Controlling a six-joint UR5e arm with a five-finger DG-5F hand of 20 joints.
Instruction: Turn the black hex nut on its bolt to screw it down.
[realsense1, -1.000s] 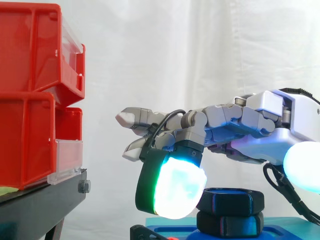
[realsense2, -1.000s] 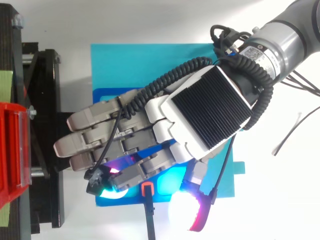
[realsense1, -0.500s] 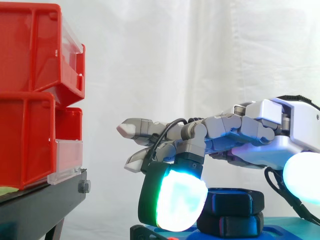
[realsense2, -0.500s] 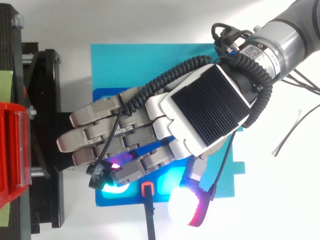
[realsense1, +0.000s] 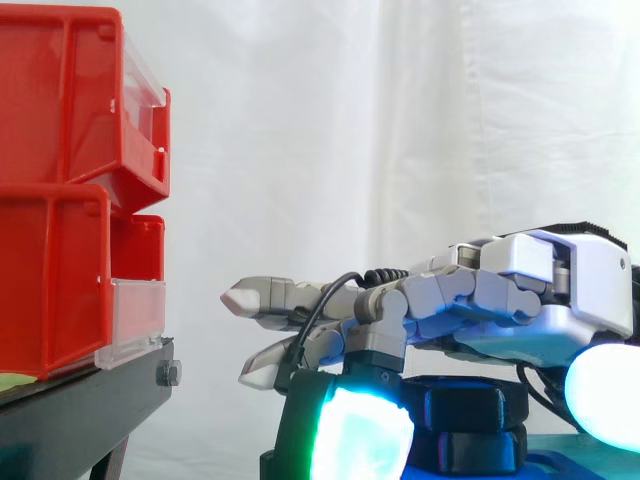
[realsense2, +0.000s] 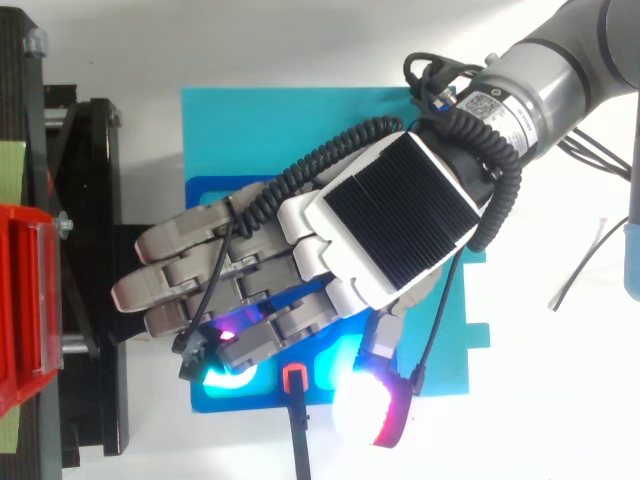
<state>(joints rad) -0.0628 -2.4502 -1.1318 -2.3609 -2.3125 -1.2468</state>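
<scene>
Stacked red bins (realsense1: 60, 190) fill the left edge, resting on a black stand (realsense1: 85, 410). To their right the robot hand (realsense1: 520, 290) reaches in level and lies low over the black hex nut (realsense1: 475, 405). Most of its fingers stretch almost straight toward the bins. One bends downward, and its green-cyan glowing pad (realsense1: 360, 445) hangs on the camera's side of the nut's left edge. The thumb's white glowing pad (realsense1: 605, 395) sits off to the right, clear of the nut, so the robot hand is spread loosely and grips nothing.

The nut is matte black with flat faces and rounded corners, and it sits directly under the palm. A second black hex piece (realsense1: 480, 450) lies just beneath it, and whether the two touch is hard to make out. Both rise from a blue base (realsense2: 205, 190) that rests on a teal mat (realsense2: 280, 130). The mat lies on a white surface (realsense2: 560, 400), and a white curtain (realsense1: 400, 120) hangs behind everything.
</scene>
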